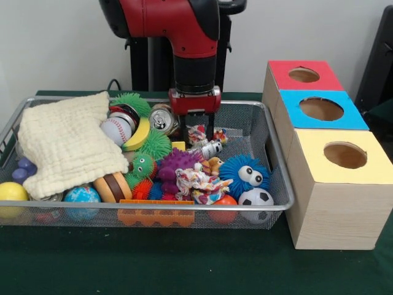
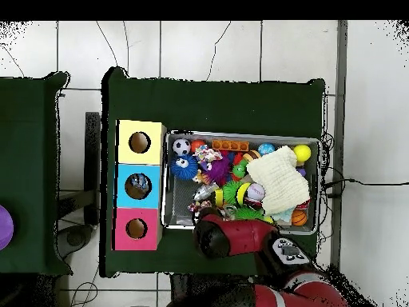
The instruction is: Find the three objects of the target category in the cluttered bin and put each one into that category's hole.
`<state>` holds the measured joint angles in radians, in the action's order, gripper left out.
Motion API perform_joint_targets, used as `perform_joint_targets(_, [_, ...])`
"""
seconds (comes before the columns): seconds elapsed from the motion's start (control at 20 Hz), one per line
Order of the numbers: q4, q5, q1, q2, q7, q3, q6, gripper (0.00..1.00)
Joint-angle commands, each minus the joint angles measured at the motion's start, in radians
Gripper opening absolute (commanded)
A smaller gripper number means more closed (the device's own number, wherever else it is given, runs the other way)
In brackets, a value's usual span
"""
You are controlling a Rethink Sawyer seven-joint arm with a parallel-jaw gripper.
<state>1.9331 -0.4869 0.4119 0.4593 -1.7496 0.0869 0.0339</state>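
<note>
The wire bin (image 1: 279, 184) is full of toys – balls, spiky ones, a cream cloth (image 1: 64, 144). The gripper (image 1: 196, 136) is down inside it, around a small colorful toy (image 1: 196, 134) – squeezed or not, I cannot tell. Three boxes with holes (image 1: 345, 155) sit beside the bin.

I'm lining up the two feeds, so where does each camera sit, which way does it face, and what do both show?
Front view: sits across the table facing the robot, looking at the bin and three boxes; the red arm comes down from the top, its hand low among the toys.
Overhead view: sits above the table looking straight down; the arm enters from the bottom edge, covering the hand.
Shared: bin, cream cloth, soccer ball, yellow box, blue box and red box.
</note>
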Motion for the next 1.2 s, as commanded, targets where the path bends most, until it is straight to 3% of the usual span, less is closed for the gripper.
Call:
perform_joint_targets(0.05, [0.084,0.014,0.114,0.198,-0.025,0.161,-0.182,1.0])
perform_joint_targets(0.25, [0.157,0.07,0.197,0.335,0.037,0.254,-0.333,1.0])
perform_joint_targets(0.6, [0.182,0.116,0.251,0.428,0.063,0.336,-0.462,1.0])
perform_joint_targets(0.9, [0.187,0.108,0.293,0.44,0.069,0.378,-0.485,1.0])
perform_joint_targets(1.2, [0.128,0.047,0.408,0.375,0.172,0.436,-0.51,1.0])
